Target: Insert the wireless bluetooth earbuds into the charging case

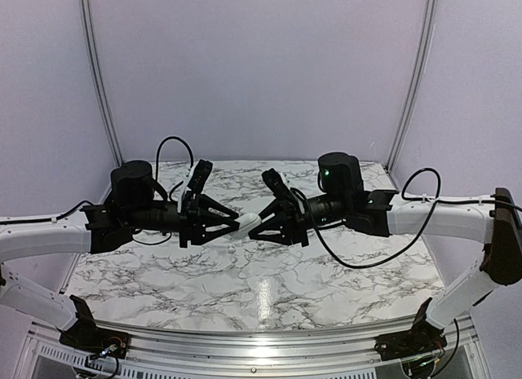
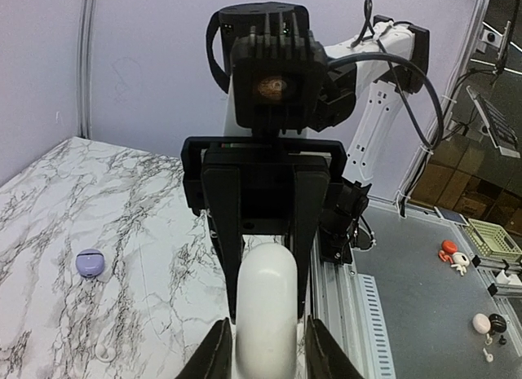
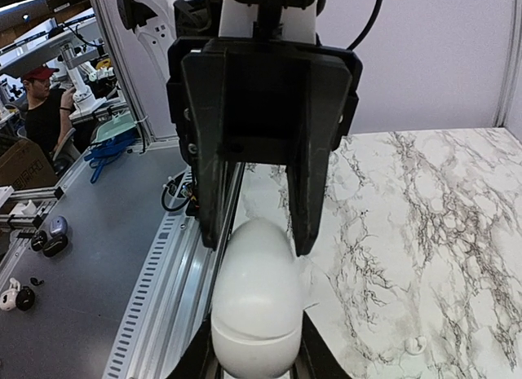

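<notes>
A white rounded charging case (image 1: 248,225) hangs in mid-air above the marble table (image 1: 269,285), between the two grippers. My left gripper (image 1: 237,224) is open around one end of it; in the left wrist view (image 2: 267,338) the case (image 2: 266,301) fills the space between my fingers. My right gripper (image 1: 263,223) is closed on the other end; in the right wrist view (image 3: 257,356) the case (image 3: 257,289) shows a seam near my fingers. A lilac case (image 2: 90,263) lies on the table. A tiny whitish earbud (image 3: 416,345) lies on the marble; a similar one shows in the left wrist view (image 2: 103,351).
The table's near edge carries an aluminium rail (image 1: 253,342) with both arm bases. Black cables (image 1: 371,261) loop over the marble beside the right arm. Grey booth walls (image 1: 261,69) close the back and sides.
</notes>
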Controlling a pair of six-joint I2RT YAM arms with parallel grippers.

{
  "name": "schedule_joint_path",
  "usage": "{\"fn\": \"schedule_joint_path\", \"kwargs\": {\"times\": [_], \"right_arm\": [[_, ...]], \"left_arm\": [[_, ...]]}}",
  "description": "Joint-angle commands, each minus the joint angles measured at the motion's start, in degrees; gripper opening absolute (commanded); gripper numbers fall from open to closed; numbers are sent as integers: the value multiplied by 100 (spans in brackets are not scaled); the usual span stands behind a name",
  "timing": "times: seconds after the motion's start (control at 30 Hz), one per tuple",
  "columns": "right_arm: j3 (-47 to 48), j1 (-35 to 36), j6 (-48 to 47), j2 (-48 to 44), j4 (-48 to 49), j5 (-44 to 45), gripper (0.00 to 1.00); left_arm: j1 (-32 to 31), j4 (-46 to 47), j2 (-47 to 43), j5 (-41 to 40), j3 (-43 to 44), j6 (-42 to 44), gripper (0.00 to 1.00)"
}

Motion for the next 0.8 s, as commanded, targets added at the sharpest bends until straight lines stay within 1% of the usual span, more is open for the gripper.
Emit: {"fn": "schedule_joint_path", "kwargs": {"times": [0.0,0.1,0.23,0.37,0.43,0.47,0.6,0.73,0.77], "right_arm": [[280,67,1,-110,36,253,8],[310,62,50,-98,84,340,8],[318,60,77,-101,133,370,8],[320,61,99,-118,143,404,8],[309,63,119,-127,164,454,8],[309,54,129,-132,173,478,8],[302,48,164,-119,204,539,8],[300,32,205,-120,218,568,8],[300,27,209,-119,222,557,8]], "left_arm": [[28,201,143,362,140,64,33],[17,198,178,390,116,98,35],[-1,198,205,352,108,136,34],[-3,198,219,334,91,188,28],[-5,198,223,318,62,215,27],[-8,198,233,320,47,230,27],[-22,181,299,345,29,214,34],[-33,167,305,342,12,236,34],[-31,163,303,334,11,239,32]]}}
